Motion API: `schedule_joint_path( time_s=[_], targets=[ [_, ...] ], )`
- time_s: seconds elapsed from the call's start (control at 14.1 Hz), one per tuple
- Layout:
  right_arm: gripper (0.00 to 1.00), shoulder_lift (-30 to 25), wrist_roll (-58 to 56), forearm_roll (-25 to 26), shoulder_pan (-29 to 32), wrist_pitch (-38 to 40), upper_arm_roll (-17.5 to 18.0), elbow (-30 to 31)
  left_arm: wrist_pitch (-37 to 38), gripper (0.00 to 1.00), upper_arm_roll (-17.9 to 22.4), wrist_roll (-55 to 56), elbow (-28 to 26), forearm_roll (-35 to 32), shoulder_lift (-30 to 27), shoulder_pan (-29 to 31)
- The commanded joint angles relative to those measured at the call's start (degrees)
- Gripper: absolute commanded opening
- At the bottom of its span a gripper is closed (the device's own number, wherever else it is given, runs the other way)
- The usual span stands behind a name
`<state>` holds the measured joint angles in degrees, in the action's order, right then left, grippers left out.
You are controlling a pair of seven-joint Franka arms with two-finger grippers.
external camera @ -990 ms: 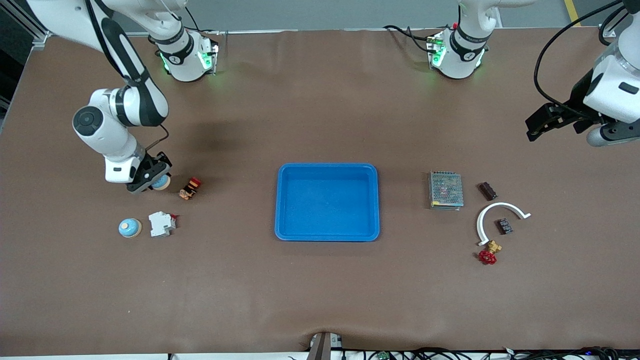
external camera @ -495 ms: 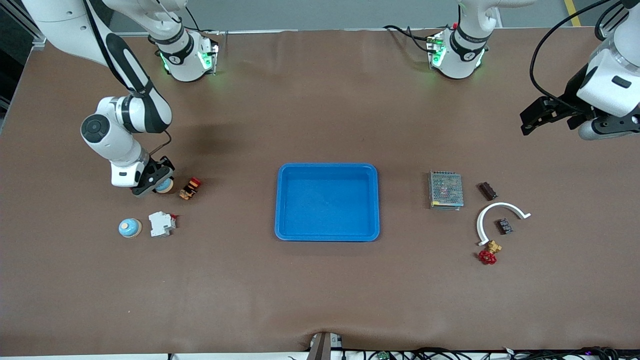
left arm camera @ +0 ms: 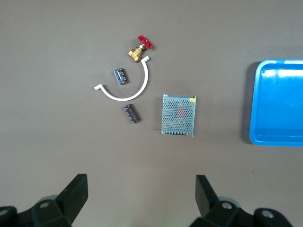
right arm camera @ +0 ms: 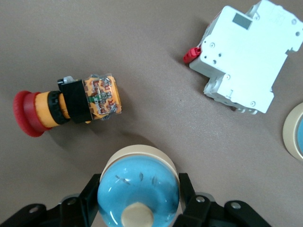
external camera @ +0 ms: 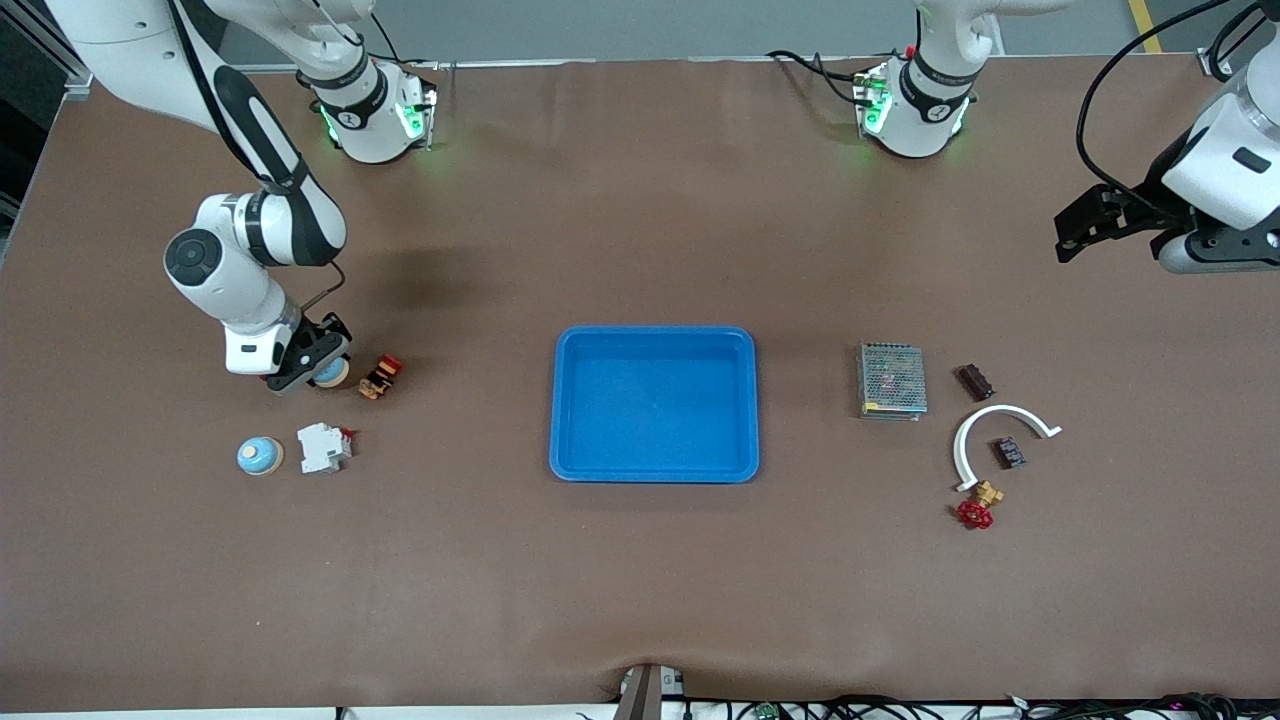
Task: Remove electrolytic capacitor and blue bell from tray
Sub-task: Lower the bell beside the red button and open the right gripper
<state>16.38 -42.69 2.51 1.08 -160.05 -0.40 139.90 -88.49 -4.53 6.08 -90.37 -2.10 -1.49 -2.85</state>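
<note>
Right tool [external camera: 318, 368] clamped on a blue bell [right arm camera: 138, 190] at middle left of frame, left tool [external camera: 1085, 225] held wide at upper right, over bare desk [external camera: 640, 560].

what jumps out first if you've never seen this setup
The bright blue tray sits mid-table with nothing in it. Toward the right arm's end, the right gripper is shut on a blue bell, beside a red-capped push button. The left gripper hangs open over bare table at the left arm's end.
</note>
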Motion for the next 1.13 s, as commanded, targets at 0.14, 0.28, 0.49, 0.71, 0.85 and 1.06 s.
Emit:
schedule_joint_path(
  time_s=[0.14,0.28,0.49,0.71,0.85,1.06],
  targets=[
    [0.5,0.14,0.24,0.39,0.24,-0.08,0.31,-0.15,0.08,1.0,0.66,-2.92,-1.57,1.39,-2.2,0.03],
    [0.51,0.32,0.24,0.39,0.24,-0.08,0.31,-0.24,0.08,1.0,0.66,-2.92,-1.31,1.39,-2.2,0.21],
    [0.53,0.58,0.24,0.39,0.24,0.0,0.31,-0.24,0.08,1.0,0.66,-2.92,-1.04,1.39,-1.93,0.47],
    [0.68,0.58,0.24,0.39,0.59,0.27,0.31,-0.24,0.08,1.0,0.66,-3.01,-1.04,1.31,-1.85,0.47],
    [0.78,0.67,0.24,0.39,0.77,0.36,0.31,-0.24,0.08,1.0,0.66,-2.83,-0.87,1.3,-1.85,0.47],
    [1.0,0.58,0.32,0.39,0.77,0.44,0.4,-0.24,0.08,1.0,0.66,-2.13,-0.78,1.3,-1.85,0.47]
  ],
)
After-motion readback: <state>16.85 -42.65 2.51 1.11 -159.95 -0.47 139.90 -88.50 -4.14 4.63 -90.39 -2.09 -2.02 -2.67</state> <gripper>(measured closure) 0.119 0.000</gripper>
